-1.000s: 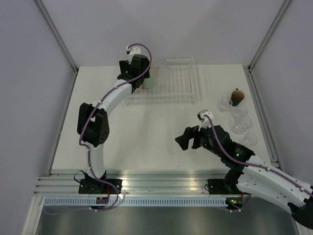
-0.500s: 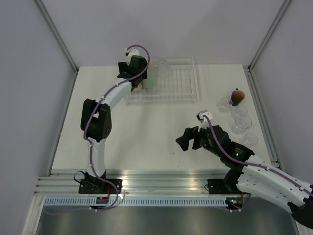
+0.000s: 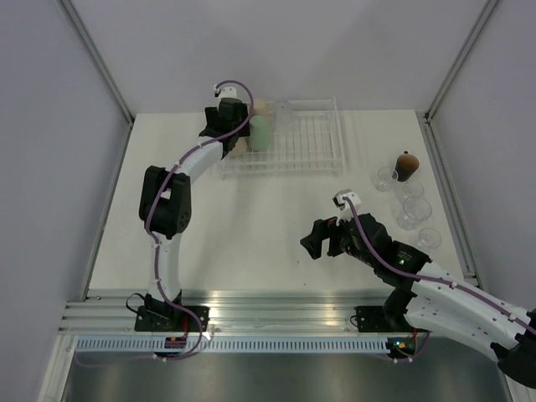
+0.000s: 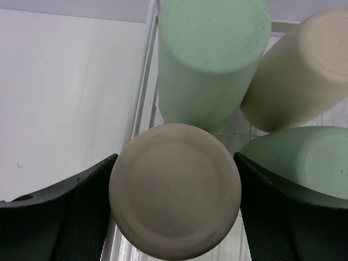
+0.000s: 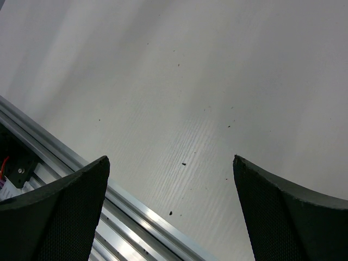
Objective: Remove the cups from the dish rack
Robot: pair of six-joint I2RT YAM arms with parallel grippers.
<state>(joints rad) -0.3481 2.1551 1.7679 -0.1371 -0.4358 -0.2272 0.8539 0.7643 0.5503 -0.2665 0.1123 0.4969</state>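
The left gripper is reaching over the left end of the rack, at the far side of the table. Its jaws are standing well apart, straddling the near beige cup, which is sitting upside down in the rack with its base toward the wrist camera. Each finger is lying right at the cup's side. The base is hiding the contact, so I cannot tell whether the fingers are pressing or only flanking it.

Three more cups are crowding just beyond it, all in the rack. A mint cup is leaning behind it, a far beige cup is sitting to the right of that one, and a second mint cup is sitting beside the right finger. A clear cup is standing a little further along the rack's far rail.

Compared with a second ago, the left wrist is sitting slightly further left and lower. As a result, the far beige cup is now showing more plainly from above. The rack is also lying a touch further right.

The right gripper is hovering over bare table near the front rail, jaws wide apart and holding nothing, and it is barely moving. A brown cup and some glasses are standing at the table's right edge.
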